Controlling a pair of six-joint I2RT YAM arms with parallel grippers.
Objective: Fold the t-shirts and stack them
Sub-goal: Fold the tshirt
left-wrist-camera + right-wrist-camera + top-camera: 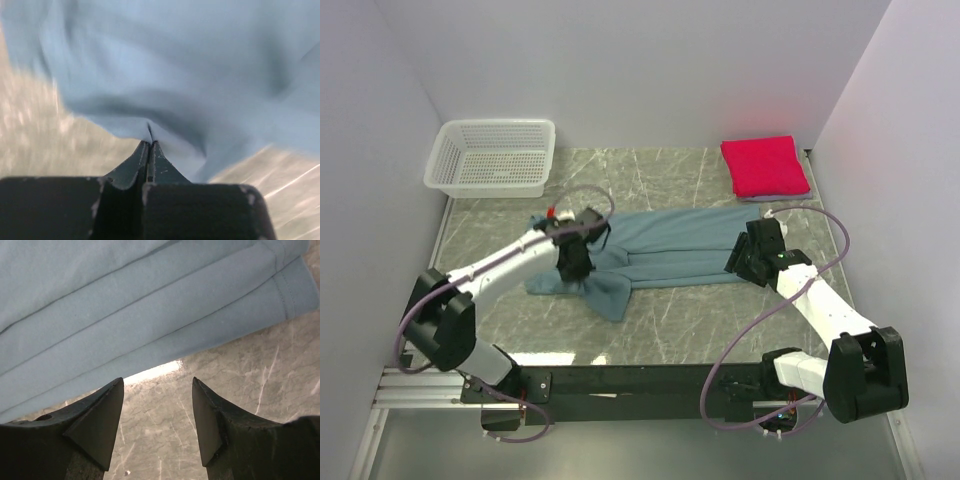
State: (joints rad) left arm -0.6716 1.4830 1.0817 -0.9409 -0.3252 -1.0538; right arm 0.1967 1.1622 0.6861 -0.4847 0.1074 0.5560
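Note:
A teal-blue t-shirt [670, 245] lies spread across the middle of the table, partly folded lengthwise. My left gripper [572, 262] is over its left part, shut on a pinch of the teal cloth [165, 90]. My right gripper [738, 262] is at the shirt's right end, open and empty, just off the folded edge [150, 330] with bare table between the fingers. A crimson-pink t-shirt [764, 166] lies folded at the back right. A folded lavender shirt shows beneath it.
A white mesh basket [492, 155] stands at the back left corner. White walls close the table on left, back and right. The marbled tabletop [720, 320] shows in front of the shirt.

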